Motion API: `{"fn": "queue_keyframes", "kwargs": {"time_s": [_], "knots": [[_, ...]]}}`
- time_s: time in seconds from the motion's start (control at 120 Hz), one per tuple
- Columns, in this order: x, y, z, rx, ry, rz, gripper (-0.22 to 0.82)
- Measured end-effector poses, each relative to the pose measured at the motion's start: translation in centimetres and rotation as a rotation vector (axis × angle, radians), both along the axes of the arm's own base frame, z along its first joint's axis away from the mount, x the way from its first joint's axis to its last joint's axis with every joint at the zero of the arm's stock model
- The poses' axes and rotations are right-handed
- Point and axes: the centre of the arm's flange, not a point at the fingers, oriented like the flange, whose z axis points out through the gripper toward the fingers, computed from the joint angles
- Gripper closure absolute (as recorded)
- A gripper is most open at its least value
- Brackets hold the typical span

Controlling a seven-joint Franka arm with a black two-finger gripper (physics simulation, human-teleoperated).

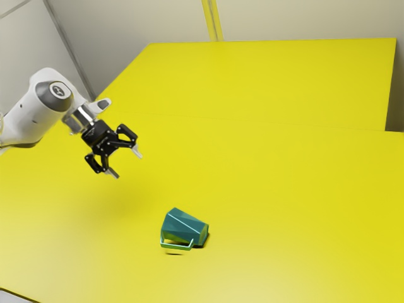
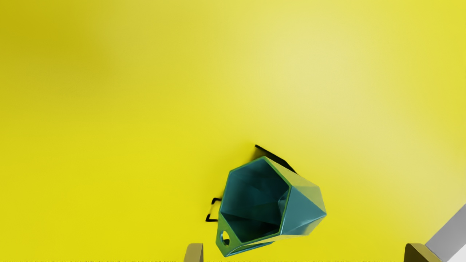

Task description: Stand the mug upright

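On a yellow table (image 1: 284, 170), toward the near edge of the exterior view, a teal mug (image 1: 184, 228) lies on its side, its open mouth facing the wrist camera, so the uprighting is still to be achieved. Up and back toward the exterior view's left, the black gripper (image 1: 127, 165) hangs in the air, fingers wide apart, holding nothing.

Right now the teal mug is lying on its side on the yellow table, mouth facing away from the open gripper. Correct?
Mouth direction is wrong: the mug's mouth faces toward the gripper; the wrist view looks right into it. Mug on its side, table yellow, gripper open: all correct.
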Motion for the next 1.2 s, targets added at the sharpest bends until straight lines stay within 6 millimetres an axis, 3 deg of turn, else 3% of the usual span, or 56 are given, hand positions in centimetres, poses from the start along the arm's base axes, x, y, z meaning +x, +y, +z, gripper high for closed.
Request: {"fn": "queue_keyframes", "kwargs": {"time_s": [0.275,0.417,0.65,0.992,1.167,1.2], "knots": [[-0.9,-4.6,-6.6,-0.120,0.126,-0.003,0.00],[-1.6,-5.3,-8.6,-0.140,0.172,-0.002,0.00],[-1.9,-7.2,-10.7,-0.166,0.217,-0.019,0.00],[-0.8,-12.1,-12.8,-0.242,0.226,-0.012,0.00],[-0.3,-12.6,-13.7,-0.260,0.224,0.019,0.00],[-0.1,-12.5,-13.6,-0.258,0.220,0.020,0.05]]}}
